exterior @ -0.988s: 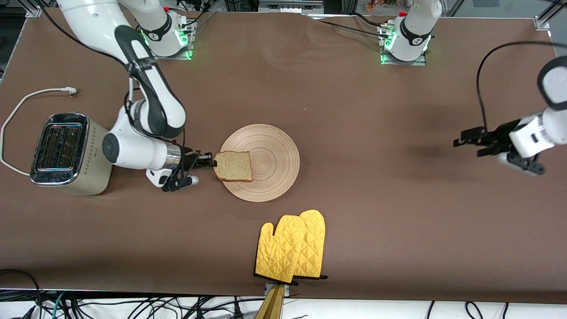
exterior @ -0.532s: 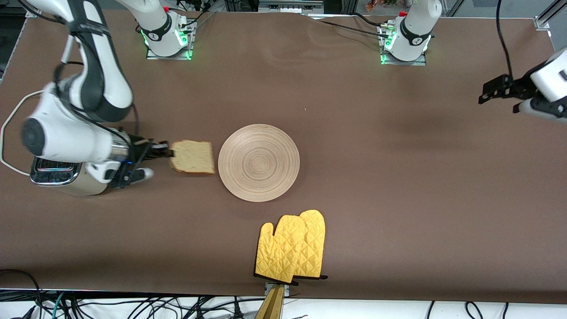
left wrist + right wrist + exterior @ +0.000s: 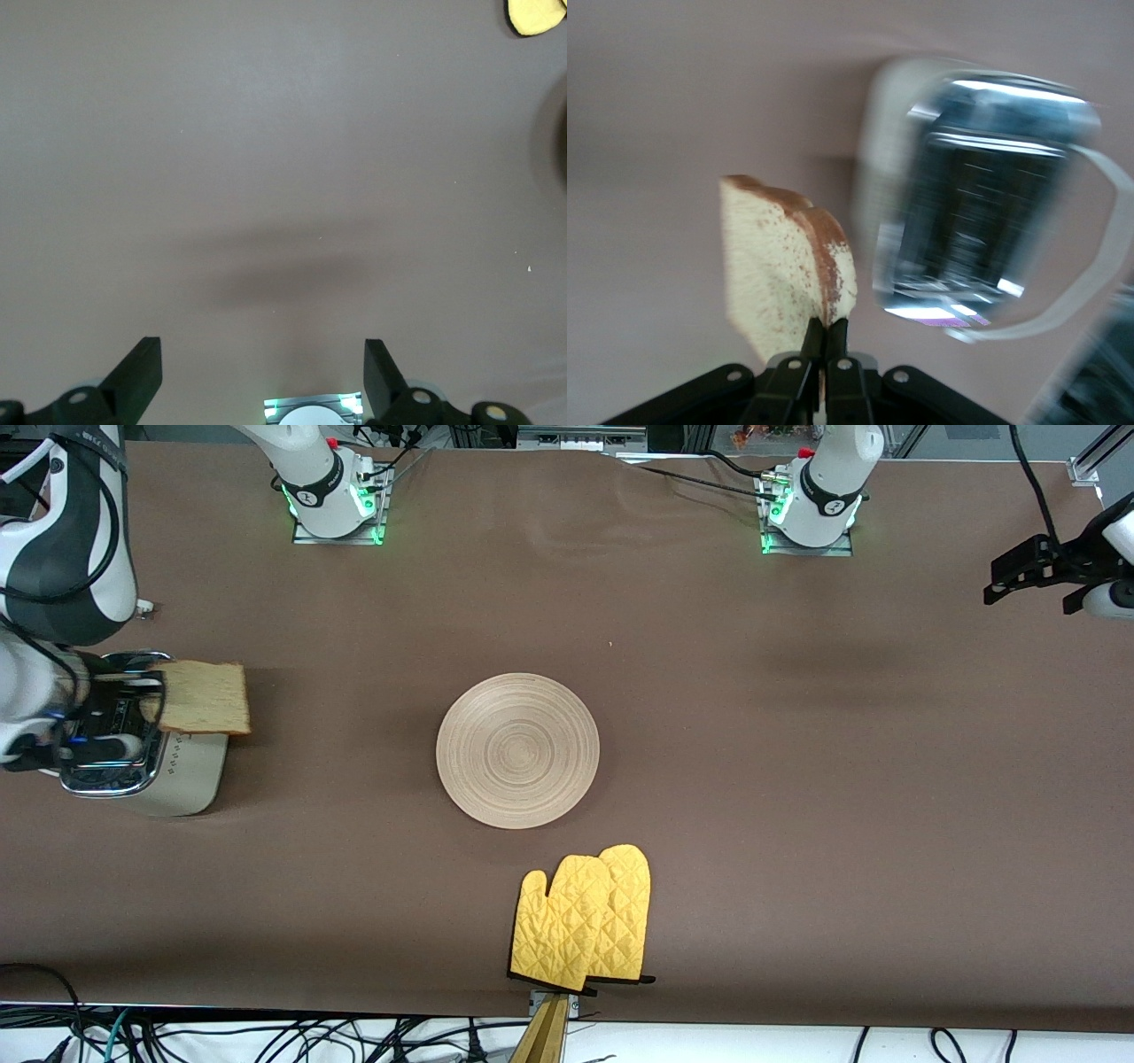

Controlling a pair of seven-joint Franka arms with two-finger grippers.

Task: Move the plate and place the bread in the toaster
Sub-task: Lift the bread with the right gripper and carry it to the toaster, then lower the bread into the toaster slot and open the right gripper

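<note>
We see a table (image 3: 797, 779) covered in brown cloth filling nearly the whole frame, faintly creased near upper centre. A pair of yellow quilted oven mitts (image 3: 585, 926) lies at lower centre. Tangled black cables (image 3: 266, 1036) run along a pale strip at the bottom edge. Aluminium framing (image 3: 1094, 452) shows at the upper right corner. Lighting is even, shadows soft.

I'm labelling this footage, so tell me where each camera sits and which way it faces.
Front view: high across the table, facing both arm bases; round light-wood plate mid-table.
Left wrist view: on the left arm, looking down past the open left gripper at bare brown cloth.
Right wrist view: on the right arm; right gripper pinching the brown-crusted bread slice.
Shared: cream chrome-topped toaster.
</note>
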